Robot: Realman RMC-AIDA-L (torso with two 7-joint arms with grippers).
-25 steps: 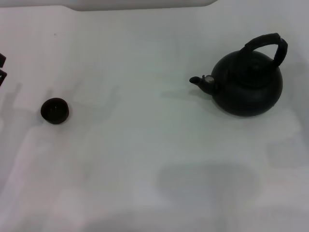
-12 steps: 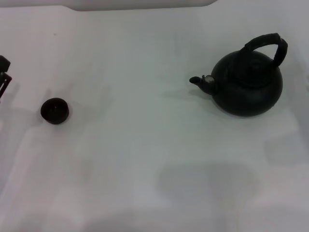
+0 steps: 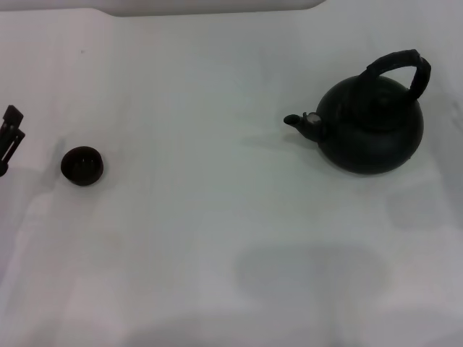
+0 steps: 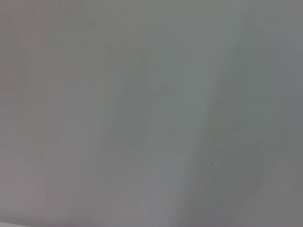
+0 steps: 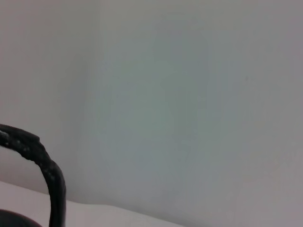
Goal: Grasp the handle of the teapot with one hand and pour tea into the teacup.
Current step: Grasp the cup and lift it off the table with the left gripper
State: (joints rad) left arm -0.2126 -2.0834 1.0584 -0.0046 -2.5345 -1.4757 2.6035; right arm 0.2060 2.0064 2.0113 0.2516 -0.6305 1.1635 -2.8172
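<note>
Left gripper [image 3: 10, 137] is poking in at the frame edge, mostly cut off; finger state unreadable. Teacup [image 3: 82, 165] is sitting just beside its prongs. Teapot [image 3: 369, 124] is standing well apart, handle [image 3: 402, 66] untouched. Right gripper is showing nowhere.

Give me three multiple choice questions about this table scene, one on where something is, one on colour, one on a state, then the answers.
1. Where does the teacup sit relative to the teapot?
A. On the robot's left of it
B. Directly behind it
C. On top of it

2. What colour is the teapot?
A. White
B. Black
C. Red

3. What is the state of the handle?
A. Gripped by a pincer
B. Lying flat on the table
C. Standing up over the pot, untouched

Answers: 1 A, the cup is far to the left in the head view, near the left pincer at the edge. 2 B, the body is matte black. 3 C, the handle arches over the pot with nothing on it.
</note>
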